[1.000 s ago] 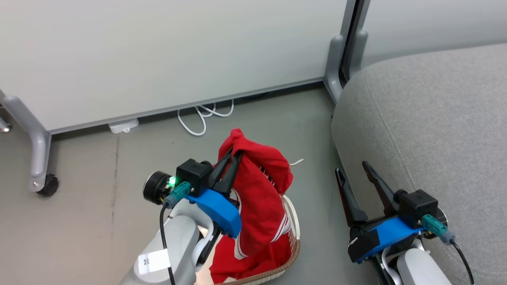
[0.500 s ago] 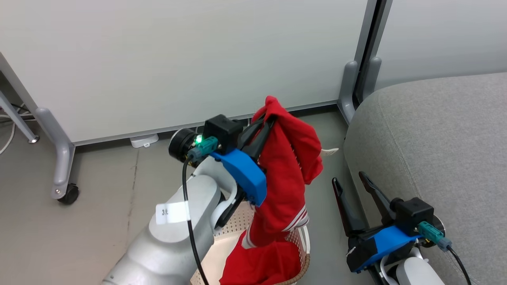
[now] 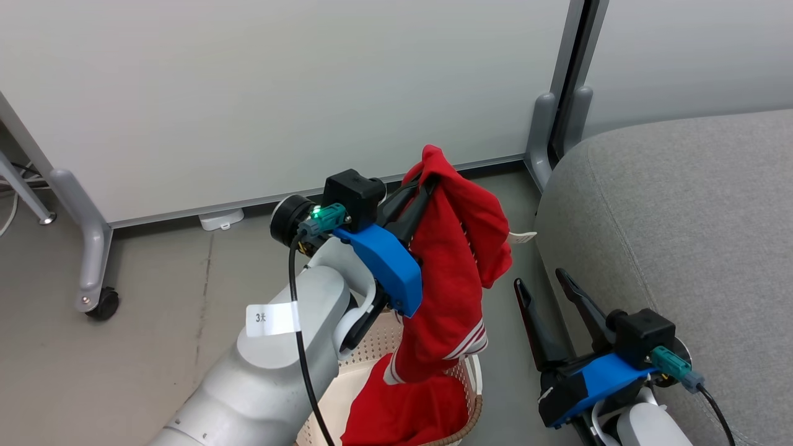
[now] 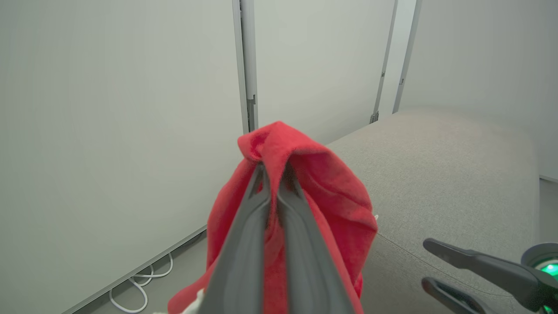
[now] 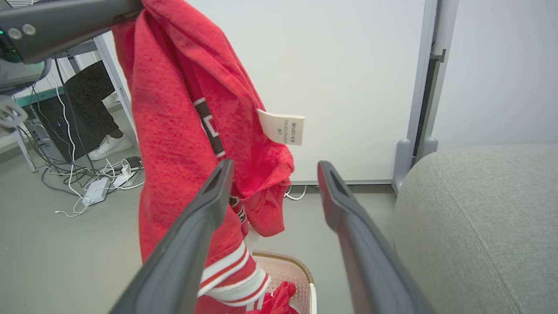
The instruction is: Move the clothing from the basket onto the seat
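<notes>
- Presently, left gripper (image 3: 427, 179): one, fingers clamped on the striped red clothing (image 3: 452, 272), hoisted above the basket (image 3: 372, 344), hem trailing inside it.
- Basket: one; further red fabric (image 3: 409, 412) heaped inside; whether it is a second garment, cannot tell.
- Right gripper (image 3: 539, 279): one, right of the basket, fingers spread, empty.
- Seat (image 3: 681, 217): one, right of the basket, bare; nothing delivered yet.

Bright red clothing (image 3: 452, 291), white stripes on one band, a black-and-white strip along an inner fold, pale tag (image 5: 281, 126). Cream basket (image 3: 372, 350), holes in rows, brown woven-look rim. Plain grey seat (image 3: 681, 217). Both left gripper (image 3: 426, 181) and right gripper (image 3: 538, 278): dark fingers, blue mounts.
</notes>
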Controlling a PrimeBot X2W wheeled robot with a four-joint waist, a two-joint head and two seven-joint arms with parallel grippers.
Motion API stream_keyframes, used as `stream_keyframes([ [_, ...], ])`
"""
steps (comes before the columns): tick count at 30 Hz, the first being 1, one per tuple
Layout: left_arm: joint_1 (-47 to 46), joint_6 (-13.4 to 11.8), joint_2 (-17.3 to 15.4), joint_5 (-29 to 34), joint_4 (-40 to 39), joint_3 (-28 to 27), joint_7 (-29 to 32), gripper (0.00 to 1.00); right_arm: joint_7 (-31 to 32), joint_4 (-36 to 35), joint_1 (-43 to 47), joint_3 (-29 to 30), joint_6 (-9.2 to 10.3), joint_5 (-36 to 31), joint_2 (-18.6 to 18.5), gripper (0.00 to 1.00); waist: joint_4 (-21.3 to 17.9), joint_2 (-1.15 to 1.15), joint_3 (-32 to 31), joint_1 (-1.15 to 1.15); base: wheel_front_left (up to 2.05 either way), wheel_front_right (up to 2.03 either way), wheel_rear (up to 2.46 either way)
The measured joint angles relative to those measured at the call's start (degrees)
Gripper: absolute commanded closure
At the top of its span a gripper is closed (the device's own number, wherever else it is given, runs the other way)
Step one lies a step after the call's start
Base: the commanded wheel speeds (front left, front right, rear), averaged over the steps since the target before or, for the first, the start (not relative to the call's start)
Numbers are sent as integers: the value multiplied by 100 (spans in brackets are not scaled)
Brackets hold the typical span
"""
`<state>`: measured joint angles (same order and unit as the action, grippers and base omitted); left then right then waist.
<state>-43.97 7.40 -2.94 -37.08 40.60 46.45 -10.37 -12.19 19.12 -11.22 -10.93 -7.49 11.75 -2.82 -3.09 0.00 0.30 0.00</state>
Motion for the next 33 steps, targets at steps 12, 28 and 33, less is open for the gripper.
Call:
stream_keyframes([
  [12,-102,0,2,-110,94,196,-92,100,309,81,-166,-553,0,131,0,0,23,0,144,1,0,0,0],
  [28,-236,-32,4,-357,45,626,-198,100,812,1162,-1469,-1369,0,220,0,0,193,0,309,1,0,0,0],
  [33,-288,-37,3,-452,44,761,-234,100,800,1567,-1825,-1790,0,505,0,0,214,0,304,1,0,0,0],
])
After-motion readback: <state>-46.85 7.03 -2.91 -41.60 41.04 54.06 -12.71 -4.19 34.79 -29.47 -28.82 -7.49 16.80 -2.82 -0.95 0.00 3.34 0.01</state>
